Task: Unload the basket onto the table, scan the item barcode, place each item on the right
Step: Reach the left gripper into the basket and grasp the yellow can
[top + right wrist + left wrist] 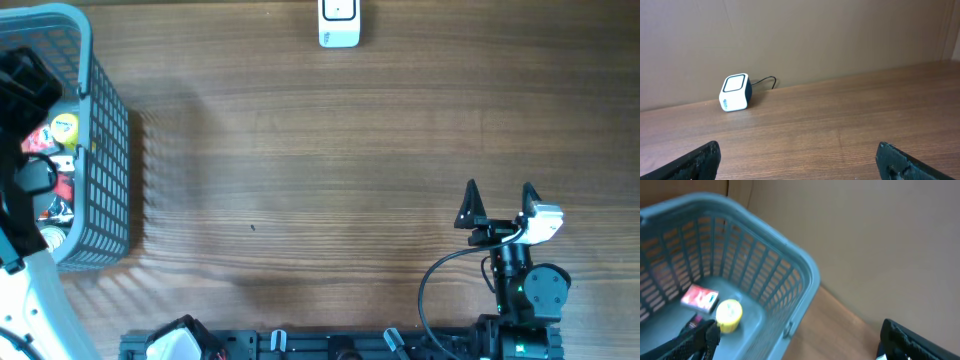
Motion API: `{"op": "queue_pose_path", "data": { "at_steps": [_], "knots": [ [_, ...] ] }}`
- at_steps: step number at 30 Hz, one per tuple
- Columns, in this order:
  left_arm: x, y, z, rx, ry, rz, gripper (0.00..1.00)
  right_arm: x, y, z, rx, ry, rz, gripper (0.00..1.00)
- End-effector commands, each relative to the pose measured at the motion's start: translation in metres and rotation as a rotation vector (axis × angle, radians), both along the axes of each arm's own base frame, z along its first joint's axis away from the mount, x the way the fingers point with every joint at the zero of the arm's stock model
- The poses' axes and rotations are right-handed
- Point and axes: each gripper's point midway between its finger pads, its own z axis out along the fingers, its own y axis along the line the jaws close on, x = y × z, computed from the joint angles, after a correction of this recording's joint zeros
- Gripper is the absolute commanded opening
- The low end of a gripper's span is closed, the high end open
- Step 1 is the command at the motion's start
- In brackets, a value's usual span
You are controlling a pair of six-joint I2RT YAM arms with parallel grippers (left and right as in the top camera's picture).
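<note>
Claws are both wide open: I hold my left claw (797, 342) over the basket (790, 255) to grab an item (729, 315) while my right claw (499, 190) faces the scanner (339, 22).

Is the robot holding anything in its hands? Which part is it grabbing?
Nothing is held. The left hand is open above the blue plastic basket, and the right hand is open over the wooden table.
</note>
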Motion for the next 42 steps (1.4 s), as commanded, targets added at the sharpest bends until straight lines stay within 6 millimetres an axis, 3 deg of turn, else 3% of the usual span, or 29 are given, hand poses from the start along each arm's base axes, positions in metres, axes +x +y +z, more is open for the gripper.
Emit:
{"op": "queue_pose_path", "data": {
  "at_steps": [1, 3, 7, 11, 14, 19, 22, 32, 42],
  "knots": [
    [0.012, 0.029, -0.012, -0.057, 0.007, 0.120, 1.00, 0.000, 0.001, 0.000, 0.007, 0.000, 0.005, 1.00],
    [0.024, 0.040, -0.031, -0.087, 0.048, 0.137, 1.00, 0.000, 0.001, 0.000, 0.007, 0.000, 0.005, 1.00],
    [0.051, 0.075, -0.096, -0.178, 0.188, 0.237, 1.00, 0.000, 0.001, 0.000, 0.007, 0.000, 0.005, 1.00],
    [0.067, 0.086, -0.139, -0.216, 0.282, 0.249, 1.00, 0.000, 0.001, 0.000, 0.007, 0.000, 0.005, 1.00],
    [0.072, 0.090, -0.153, -0.225, 0.308, 0.252, 1.00, 0.000, 0.001, 0.000, 0.007, 0.000, 0.005, 1.00],
    [0.079, 0.101, -0.144, -0.211, 0.243, 0.300, 1.00, 0.000, 0.001, 0.000, 0.007, 0.000, 0.005, 1.00],
    [0.081, 0.107, -0.152, -0.264, 0.227, 0.355, 1.00, 0.000, 0.001, 0.000, 0.006, 0.000, 0.005, 1.00],
    [0.094, 0.112, -0.248, -0.390, 0.414, 0.396, 1.00, 0.000, 0.001, 0.000, 0.006, 0.000, 0.005, 1.00],
    [0.095, 0.116, -0.288, -0.450, 0.476, 0.438, 1.00, 0.000, 0.001, 0.000, 0.007, 0.000, 0.005, 1.00]
  ]
}}
